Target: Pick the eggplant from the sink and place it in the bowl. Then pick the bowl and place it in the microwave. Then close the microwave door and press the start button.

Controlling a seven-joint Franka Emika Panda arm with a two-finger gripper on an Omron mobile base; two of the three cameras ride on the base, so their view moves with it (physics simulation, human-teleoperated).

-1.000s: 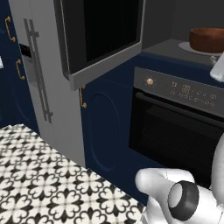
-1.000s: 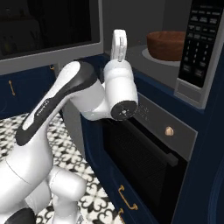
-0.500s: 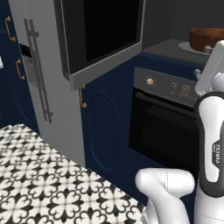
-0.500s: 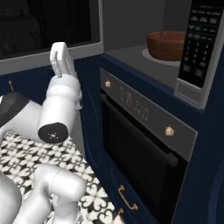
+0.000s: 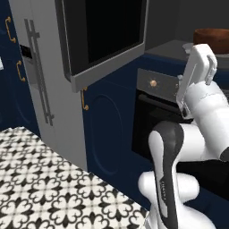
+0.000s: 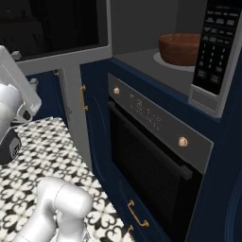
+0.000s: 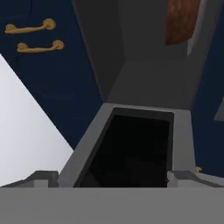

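The reddish-brown bowl sits deep inside the microwave on a pale plate; its edge also shows as the bowl and the bowl. The microwave door hangs open to the left, its black glass in a grey frame. My gripper is raised in front of the microwave opening, between door and bowl, open and holding nothing. In the hand view the gripper looks at the door's dark panel. The eggplant is hidden; the sink is out of view.
A black oven with brass knobs sits under the microwave. The microwave's button panel is at the right of its opening. Left of the door is a tall grey fridge. Navy cabinets and a patterned tile floor lie below.
The arm has swung left, away from the microwave opening and the bowl toward the open door. The gripper stays open and empty. Bowl and door have not moved.
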